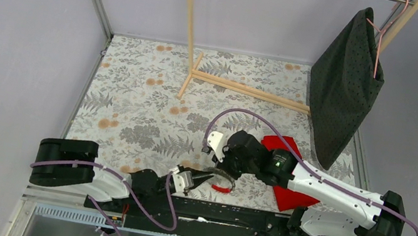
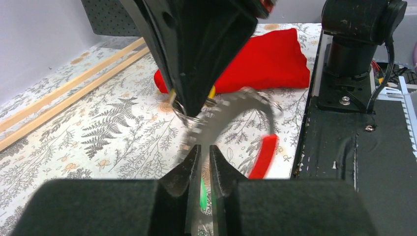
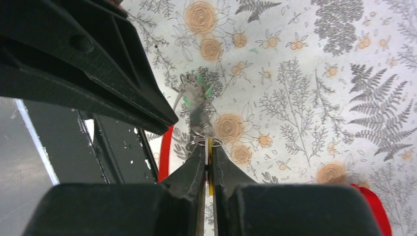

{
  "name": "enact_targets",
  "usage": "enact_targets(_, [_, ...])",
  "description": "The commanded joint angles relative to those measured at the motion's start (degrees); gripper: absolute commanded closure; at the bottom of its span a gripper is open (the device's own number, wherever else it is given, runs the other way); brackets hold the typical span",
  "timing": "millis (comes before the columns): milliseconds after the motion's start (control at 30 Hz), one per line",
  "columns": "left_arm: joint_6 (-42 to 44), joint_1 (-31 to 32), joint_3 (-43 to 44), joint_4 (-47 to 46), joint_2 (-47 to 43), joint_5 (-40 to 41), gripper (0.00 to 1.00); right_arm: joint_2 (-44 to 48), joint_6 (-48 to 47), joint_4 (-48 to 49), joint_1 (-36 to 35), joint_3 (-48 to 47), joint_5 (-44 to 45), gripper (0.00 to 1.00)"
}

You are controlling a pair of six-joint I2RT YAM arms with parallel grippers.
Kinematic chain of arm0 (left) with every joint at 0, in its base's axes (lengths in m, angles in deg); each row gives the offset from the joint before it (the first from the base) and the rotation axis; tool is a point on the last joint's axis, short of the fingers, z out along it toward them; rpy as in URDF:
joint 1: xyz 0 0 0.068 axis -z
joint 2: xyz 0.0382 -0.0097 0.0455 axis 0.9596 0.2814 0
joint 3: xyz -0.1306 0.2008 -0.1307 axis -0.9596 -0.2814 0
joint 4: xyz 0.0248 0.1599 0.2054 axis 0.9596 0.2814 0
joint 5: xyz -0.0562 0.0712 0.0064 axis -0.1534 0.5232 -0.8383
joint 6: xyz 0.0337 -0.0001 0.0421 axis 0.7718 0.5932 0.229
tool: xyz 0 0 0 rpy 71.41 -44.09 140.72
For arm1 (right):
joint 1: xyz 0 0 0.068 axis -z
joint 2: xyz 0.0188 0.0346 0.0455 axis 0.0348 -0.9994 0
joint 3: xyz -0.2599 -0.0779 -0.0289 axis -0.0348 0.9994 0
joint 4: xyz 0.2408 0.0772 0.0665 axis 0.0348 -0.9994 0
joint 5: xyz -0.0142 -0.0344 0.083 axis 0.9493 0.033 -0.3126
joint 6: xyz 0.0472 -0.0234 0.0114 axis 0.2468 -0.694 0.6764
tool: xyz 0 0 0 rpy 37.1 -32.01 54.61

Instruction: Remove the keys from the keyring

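The keyring (image 2: 231, 110) is a thin silvery ring, blurred, with a red stretch (image 2: 263, 156) and a green stretch (image 2: 202, 191). My left gripper (image 2: 201, 147) is shut on its rim. In the top view the keyring (image 1: 222, 183) hangs between both grippers, just above the table's near edge. My right gripper (image 3: 208, 145) is shut on the keys (image 3: 209, 147), a yellow one and a pale one side by side, joined to a small wire loop. In the top view the left gripper (image 1: 207, 178) and right gripper (image 1: 220, 169) almost touch.
A red cloth (image 1: 287, 190) lies under the right arm, also in the left wrist view (image 2: 265, 59). A wooden rack (image 1: 192, 71) stands at the back. A black spotted cloth (image 1: 344, 89) hangs at the back right. The black base rail (image 1: 211, 210) runs along the near edge.
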Motion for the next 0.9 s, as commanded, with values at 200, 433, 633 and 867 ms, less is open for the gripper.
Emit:
enact_targets(200, [0.4, 0.6, 1.0, 0.9, -3.2, 2.2, 0.71, 1.2, -1.4, -1.7, -1.0, -4.4, 1.8, 1.00])
enact_targets(433, [2.5, 0.1, 2.2, 2.8, -5.7, 3.3, 0.71, 1.3, -1.3, -1.7, -1.8, -4.4, 1.9, 1.00])
enact_targets(633, [2.2, -0.5, 2.7, 0.7, -2.7, 1.9, 0.73, 1.6, -1.2, -1.8, -2.3, -4.2, 1.5, 1.00])
enact_targets(867, [1.7, -1.1, 4.1, -0.3, -0.1, 0.2, 0.73, 1.8, -0.9, -2.1, -2.6, -4.1, 1.5, 1.00])
